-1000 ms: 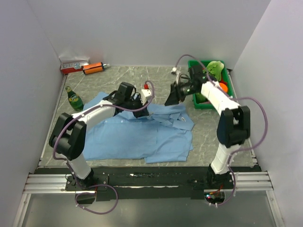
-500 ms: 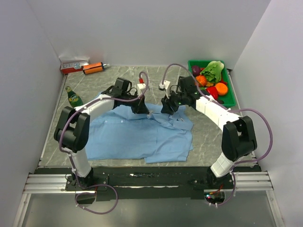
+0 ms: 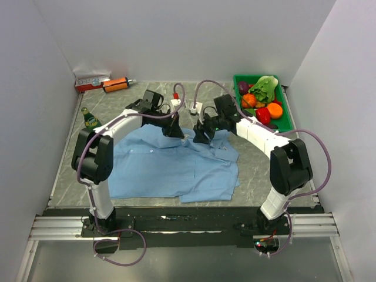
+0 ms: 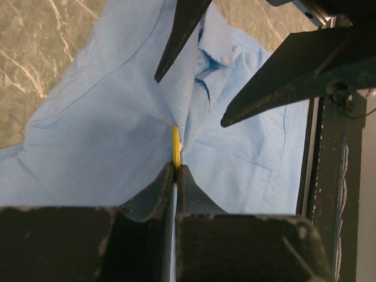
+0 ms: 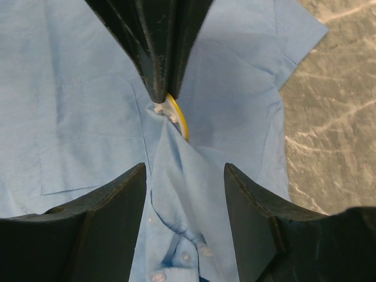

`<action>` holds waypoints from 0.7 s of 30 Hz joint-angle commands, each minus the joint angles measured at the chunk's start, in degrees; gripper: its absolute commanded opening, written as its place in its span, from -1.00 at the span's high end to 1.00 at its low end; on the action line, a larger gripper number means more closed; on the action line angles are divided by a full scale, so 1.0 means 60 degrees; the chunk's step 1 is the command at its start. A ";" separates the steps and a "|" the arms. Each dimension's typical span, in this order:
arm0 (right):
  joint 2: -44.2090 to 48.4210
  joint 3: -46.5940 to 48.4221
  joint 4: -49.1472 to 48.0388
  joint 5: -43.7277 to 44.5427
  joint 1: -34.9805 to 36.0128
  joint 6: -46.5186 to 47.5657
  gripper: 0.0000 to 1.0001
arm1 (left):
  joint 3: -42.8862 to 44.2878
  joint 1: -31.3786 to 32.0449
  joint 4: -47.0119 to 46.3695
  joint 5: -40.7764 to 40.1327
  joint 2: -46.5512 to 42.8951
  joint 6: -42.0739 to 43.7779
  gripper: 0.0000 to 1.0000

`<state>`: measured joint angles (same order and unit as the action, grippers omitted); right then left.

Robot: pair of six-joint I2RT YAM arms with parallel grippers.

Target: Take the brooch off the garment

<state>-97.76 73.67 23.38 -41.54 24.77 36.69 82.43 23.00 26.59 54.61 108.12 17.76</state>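
The light blue shirt (image 3: 170, 167) lies spread on the table. My left gripper (image 3: 181, 135) is shut on the brooch (image 4: 175, 145), a thin yellow-gold disc seen edge-on, and the cloth under it is pulled up into a peak. In the right wrist view the brooch (image 5: 180, 120) shows just below the left fingertips (image 5: 160, 70). My right gripper (image 5: 185, 173) is open and faces the left one. Its jaws stand either side of the raised fold of cloth (image 5: 176, 176) just below the brooch, without touching it. Its fingers (image 4: 276, 82) show in the left wrist view.
A green tray (image 3: 257, 131) of vegetables stands at the back right. A green bottle (image 3: 90, 120) lies by the shirt's left edge. An orange tube (image 3: 116, 85) and a small box (image 3: 91, 79) sit at the back left. White shirt buttons (image 5: 185, 257) lie near the right jaws.
My right gripper has moved a little left over the shirt's collar area. My left gripper has risen a little, almost in place. The two now face each other over the brooch.
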 commanded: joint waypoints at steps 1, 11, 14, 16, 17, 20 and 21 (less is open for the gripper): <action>-0.0085 0.0408 -0.0686 -0.0313 0.0280 0.0272 -0.28 | 0.0660 -0.0040 0.1294 0.0025 -0.0031 0.0980 0.98; 0.0019 -0.0105 -0.1699 -0.0342 0.0763 0.0579 -0.28 | 0.2784 -0.0201 0.4284 0.0230 0.1258 0.2211 0.98; -0.0040 -0.0091 -0.1684 -0.0328 0.0837 0.0696 -0.25 | 0.2785 -0.0201 0.4299 0.0215 0.1244 0.2167 0.98; -0.0040 -0.0149 -0.1713 -0.0226 0.0967 0.0814 -0.24 | 0.2726 -0.0216 0.4255 0.0200 0.1200 0.2109 0.98; -0.0055 -0.0178 -0.1742 -0.0022 0.0983 0.0916 -0.24 | 0.2711 -0.0216 0.4241 0.0186 0.1200 0.2080 0.98; -0.0114 -0.0295 -0.1860 0.0214 0.1115 0.1019 -0.23 | 0.2726 -0.0245 0.4240 0.0244 0.1170 0.2050 0.98; -0.0157 -0.0339 -0.1860 0.0214 0.1144 0.0990 -0.24 | 0.2697 -0.0260 0.4226 0.0288 0.1170 0.2050 0.98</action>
<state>-97.78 72.58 15.00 -41.60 30.44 40.80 96.79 21.80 50.61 54.15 116.11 28.91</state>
